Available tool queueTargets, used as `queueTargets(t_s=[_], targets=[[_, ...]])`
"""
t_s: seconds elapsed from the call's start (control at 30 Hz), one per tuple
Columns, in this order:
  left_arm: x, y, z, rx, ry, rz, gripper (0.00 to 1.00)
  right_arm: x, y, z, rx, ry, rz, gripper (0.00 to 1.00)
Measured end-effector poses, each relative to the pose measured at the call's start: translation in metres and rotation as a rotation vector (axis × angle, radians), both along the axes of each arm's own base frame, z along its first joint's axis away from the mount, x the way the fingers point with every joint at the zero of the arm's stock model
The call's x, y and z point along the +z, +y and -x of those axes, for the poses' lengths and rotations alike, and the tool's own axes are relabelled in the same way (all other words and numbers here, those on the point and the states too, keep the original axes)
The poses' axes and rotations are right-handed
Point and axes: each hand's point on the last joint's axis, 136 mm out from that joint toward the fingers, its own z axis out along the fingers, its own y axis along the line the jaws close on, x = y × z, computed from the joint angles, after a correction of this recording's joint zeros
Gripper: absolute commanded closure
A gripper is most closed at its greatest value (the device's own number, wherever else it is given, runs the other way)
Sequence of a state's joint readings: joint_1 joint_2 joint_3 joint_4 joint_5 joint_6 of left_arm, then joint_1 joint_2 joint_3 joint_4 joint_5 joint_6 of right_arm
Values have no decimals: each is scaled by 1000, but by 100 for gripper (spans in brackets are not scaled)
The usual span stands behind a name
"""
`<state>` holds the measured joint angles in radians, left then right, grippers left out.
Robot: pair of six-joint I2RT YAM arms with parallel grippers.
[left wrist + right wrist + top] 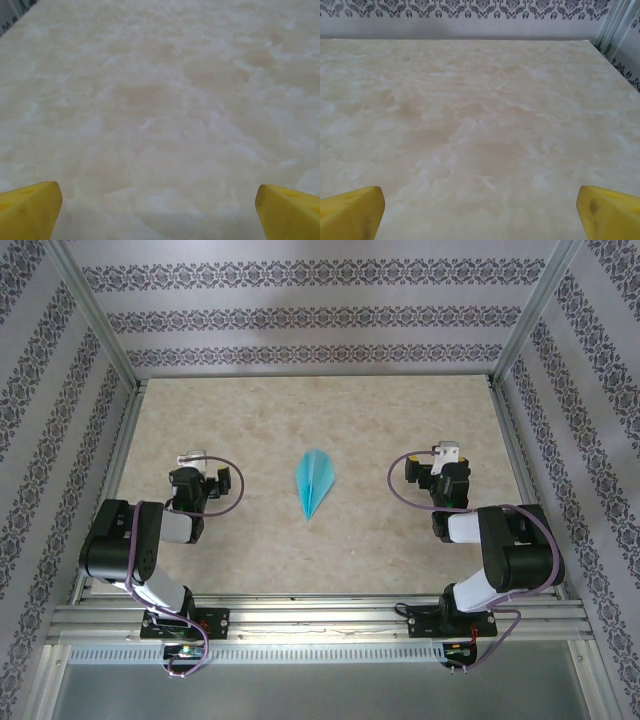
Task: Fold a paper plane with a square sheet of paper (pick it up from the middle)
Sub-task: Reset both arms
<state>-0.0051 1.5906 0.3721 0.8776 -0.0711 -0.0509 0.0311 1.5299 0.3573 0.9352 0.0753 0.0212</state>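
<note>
The paper plane [314, 483] lies flat in the middle of the table, a narrow turquoise dart with a centre crease, its point toward the near edge. My left gripper [192, 462] sits well to its left and my right gripper [447, 454] well to its right, both apart from it. In the left wrist view the yellow fingertips [30, 210] stand wide apart at the bottom corners, with bare table between them. The right wrist view is alike: yellow fingertips [351, 212] spread wide and nothing between them.
The beige marbled table [400, 410] is fenced by an aluminium frame [95, 325] and patterned walls [320, 310] on three sides. The back wall and right frame post [615, 25] stand ahead of the right gripper. Rails run along the near edge [320, 625].
</note>
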Motion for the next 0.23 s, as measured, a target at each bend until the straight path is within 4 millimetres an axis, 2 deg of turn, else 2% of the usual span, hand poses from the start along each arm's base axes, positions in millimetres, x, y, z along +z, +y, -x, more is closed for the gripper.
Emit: queueTargets(t_s=[0.23], targets=[[8, -3, -4, -17, -34, 0, 1, 1, 0, 0, -6, -5, 6, 2]])
